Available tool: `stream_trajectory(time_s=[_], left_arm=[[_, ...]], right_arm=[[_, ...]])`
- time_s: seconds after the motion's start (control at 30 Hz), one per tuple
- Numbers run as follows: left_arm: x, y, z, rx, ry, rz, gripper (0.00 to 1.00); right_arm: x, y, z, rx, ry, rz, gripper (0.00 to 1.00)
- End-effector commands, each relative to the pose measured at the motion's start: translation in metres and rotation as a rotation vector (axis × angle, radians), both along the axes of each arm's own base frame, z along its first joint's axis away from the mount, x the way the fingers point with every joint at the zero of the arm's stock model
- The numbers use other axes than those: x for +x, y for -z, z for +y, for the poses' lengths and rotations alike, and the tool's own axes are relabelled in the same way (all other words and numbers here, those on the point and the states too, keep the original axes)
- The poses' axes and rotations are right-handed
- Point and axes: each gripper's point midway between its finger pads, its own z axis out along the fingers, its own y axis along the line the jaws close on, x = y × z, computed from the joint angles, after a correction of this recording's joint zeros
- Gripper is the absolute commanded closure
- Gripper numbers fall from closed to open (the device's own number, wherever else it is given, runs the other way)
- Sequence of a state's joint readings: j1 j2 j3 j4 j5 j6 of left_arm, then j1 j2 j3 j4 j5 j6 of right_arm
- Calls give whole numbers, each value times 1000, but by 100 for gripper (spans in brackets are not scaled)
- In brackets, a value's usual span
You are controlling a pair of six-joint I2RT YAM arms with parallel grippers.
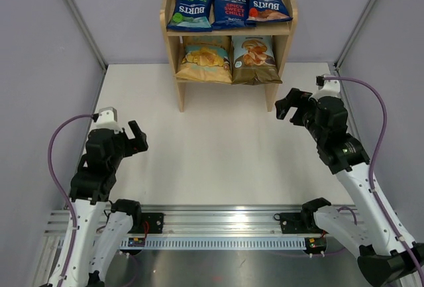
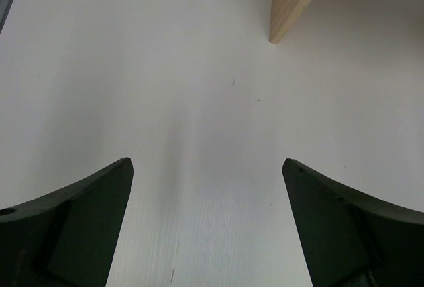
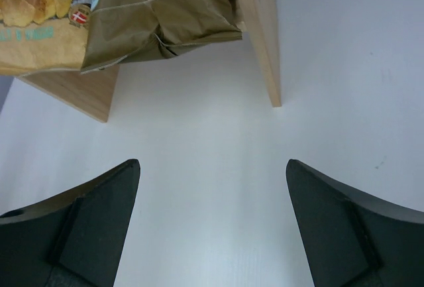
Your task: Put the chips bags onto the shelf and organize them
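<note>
Shelf (image 1: 171,28): upright at far end of surface (image 1: 218,148).
Top tier: three Burts bags (image 1: 231,7) side by side.
Lower tier: tan bag (image 1: 205,59) left, brown bag (image 1: 256,59) right, touching.
Left claw (image 2: 207,168): spread wide, gripping nothing, over surface.
Right claw (image 3: 212,164): spread wide, gripping nothing, near shelf's right panel.
</note>
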State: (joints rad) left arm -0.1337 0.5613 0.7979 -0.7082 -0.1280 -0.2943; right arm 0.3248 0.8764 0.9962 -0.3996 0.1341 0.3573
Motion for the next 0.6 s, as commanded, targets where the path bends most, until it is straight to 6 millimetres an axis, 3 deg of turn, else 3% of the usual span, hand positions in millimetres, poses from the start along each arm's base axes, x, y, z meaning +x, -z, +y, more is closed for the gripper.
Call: stream_trajectory(time_s=[0.0, 0.33, 0.57], left_arm=[[5, -14, -3, 2, 36, -82, 1], [-4, -18, -3, 2, 47, -148, 1], [-10, -26, -4, 5, 57, -188, 1]], right_arm=[[-24, 5, -27, -164, 29, 73, 0], [-82, -14, -56, -183, 75, 34, 1], [-109, -19, -66, -197, 74, 44, 1]])
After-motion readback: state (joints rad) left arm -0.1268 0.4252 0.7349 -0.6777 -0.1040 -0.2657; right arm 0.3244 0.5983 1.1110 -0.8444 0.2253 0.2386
